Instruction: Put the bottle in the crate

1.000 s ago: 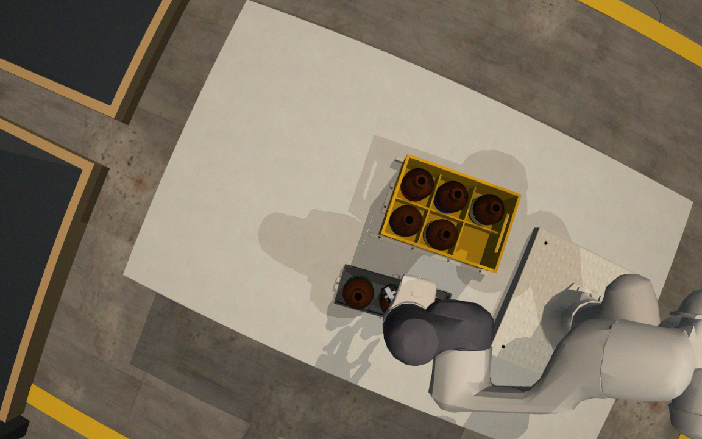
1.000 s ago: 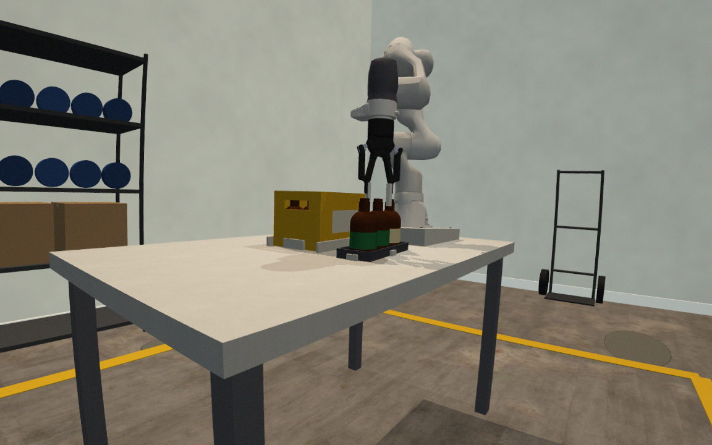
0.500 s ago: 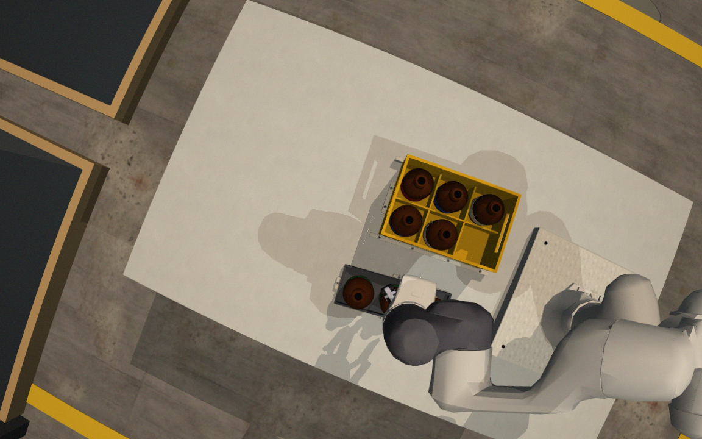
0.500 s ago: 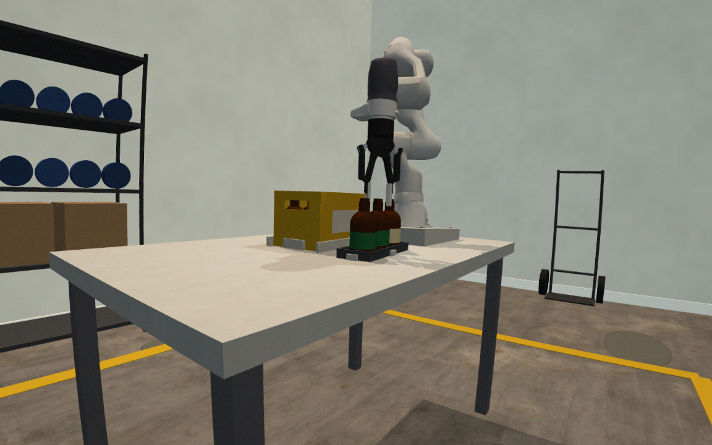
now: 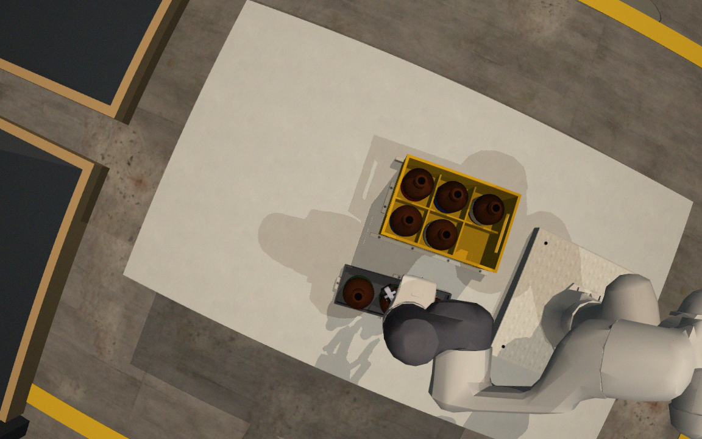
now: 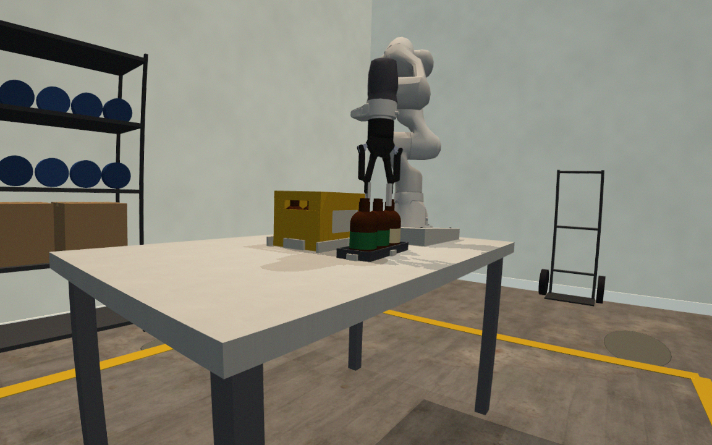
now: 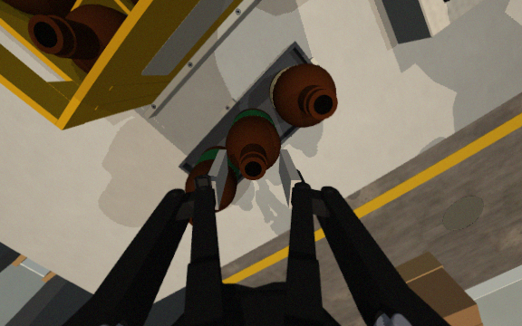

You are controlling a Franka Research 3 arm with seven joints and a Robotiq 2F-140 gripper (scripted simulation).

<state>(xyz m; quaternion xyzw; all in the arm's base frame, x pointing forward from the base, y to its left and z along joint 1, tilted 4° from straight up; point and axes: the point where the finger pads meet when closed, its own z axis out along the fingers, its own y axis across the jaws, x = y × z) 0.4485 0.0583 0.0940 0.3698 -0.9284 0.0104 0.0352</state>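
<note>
Over the tray, the gripper is held partly apart, straddling the middle bottle's neck but not clamped.

on my white table, the yellow six-slot plastic crate sits right of centre; the dark flat tray of three bottles lies just beside it, toward the near edge.

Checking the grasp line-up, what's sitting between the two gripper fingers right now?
In the wrist view, the middle bottle's neck sits between the gripper's open fingers, untouched by either.
</note>
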